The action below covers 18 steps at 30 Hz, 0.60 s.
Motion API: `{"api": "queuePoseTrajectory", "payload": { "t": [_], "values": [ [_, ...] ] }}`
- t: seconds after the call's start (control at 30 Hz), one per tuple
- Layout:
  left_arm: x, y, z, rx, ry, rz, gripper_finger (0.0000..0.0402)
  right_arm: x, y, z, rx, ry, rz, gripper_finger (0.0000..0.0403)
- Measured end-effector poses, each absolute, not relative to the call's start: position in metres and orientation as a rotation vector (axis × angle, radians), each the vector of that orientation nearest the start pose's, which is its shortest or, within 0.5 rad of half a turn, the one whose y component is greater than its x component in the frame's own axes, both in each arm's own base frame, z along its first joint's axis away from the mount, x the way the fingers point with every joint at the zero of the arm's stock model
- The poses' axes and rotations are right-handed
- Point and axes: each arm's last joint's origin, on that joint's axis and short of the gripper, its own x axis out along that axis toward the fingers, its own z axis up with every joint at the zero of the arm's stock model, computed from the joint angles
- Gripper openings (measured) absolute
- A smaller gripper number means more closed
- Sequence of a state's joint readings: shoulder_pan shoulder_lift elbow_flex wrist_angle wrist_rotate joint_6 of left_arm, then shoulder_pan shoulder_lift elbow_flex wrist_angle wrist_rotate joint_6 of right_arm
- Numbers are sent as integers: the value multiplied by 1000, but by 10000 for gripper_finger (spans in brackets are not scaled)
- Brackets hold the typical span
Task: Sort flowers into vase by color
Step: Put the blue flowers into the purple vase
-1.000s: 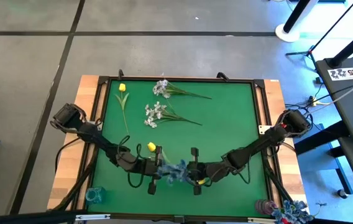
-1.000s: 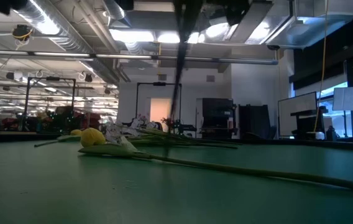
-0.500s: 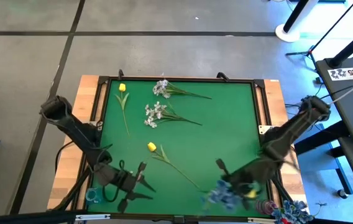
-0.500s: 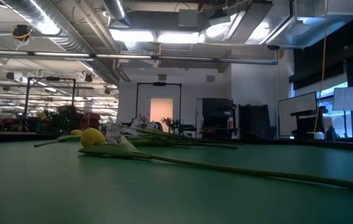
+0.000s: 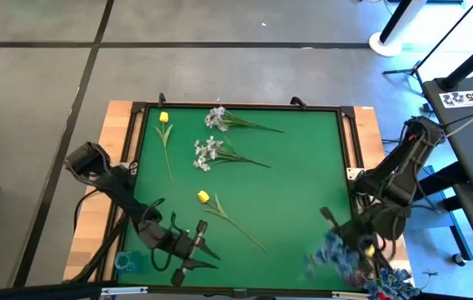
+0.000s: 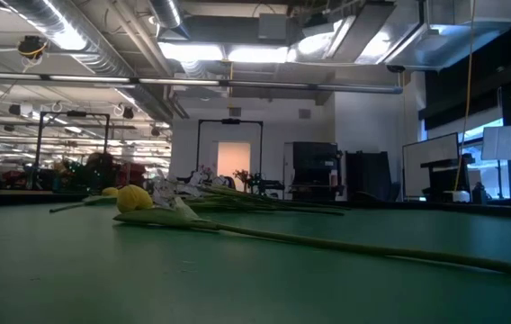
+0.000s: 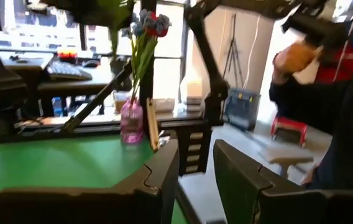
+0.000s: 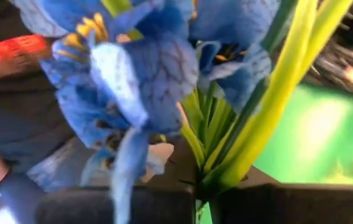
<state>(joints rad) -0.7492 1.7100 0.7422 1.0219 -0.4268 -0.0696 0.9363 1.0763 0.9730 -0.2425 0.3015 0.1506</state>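
Clamping blue spray (image 5: 330,250), right pincer (image 5: 361,250) near-right.

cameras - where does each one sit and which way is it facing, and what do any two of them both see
High view: above the table, looking straight down; both arms show, left gripper near the front edge, right gripper holding the blue flowers.
Low view: at table height, looking level across the mat at the yellow tulip; no arm shows.
Left wrist view: behind its own fingers, facing the pink vase.
Right wrist view: close on the blue flowers.
Shared: high and low views both show the yellow tulip.
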Motion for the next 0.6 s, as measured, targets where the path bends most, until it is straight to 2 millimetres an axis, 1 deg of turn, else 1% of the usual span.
{"api": "queuePoseTrajectory", "payload": {
  "t": [0.13, 0.23, 0.33, 0.43, 0.6],
  "values": [
    [278, -227, 192, -131, -82, -326, 96, 130, 160, 331, 16, 424, 513, 12],
    [297, -236, 187, -136, -86, -313, 96, 110, 145, 331, 59, 445, 490, 7],
    [312, -245, 187, -138, -101, -305, 96, 87, 132, 336, 155, 409, 541, 7],
    [323, -251, 189, -138, -100, -301, 96, 69, 125, 335, 230, 400, 617, 11],
    [332, -257, 191, -161, -81, -300, 96, 46, 123, 324, 290, 439, 730, 7]
  ]
}}
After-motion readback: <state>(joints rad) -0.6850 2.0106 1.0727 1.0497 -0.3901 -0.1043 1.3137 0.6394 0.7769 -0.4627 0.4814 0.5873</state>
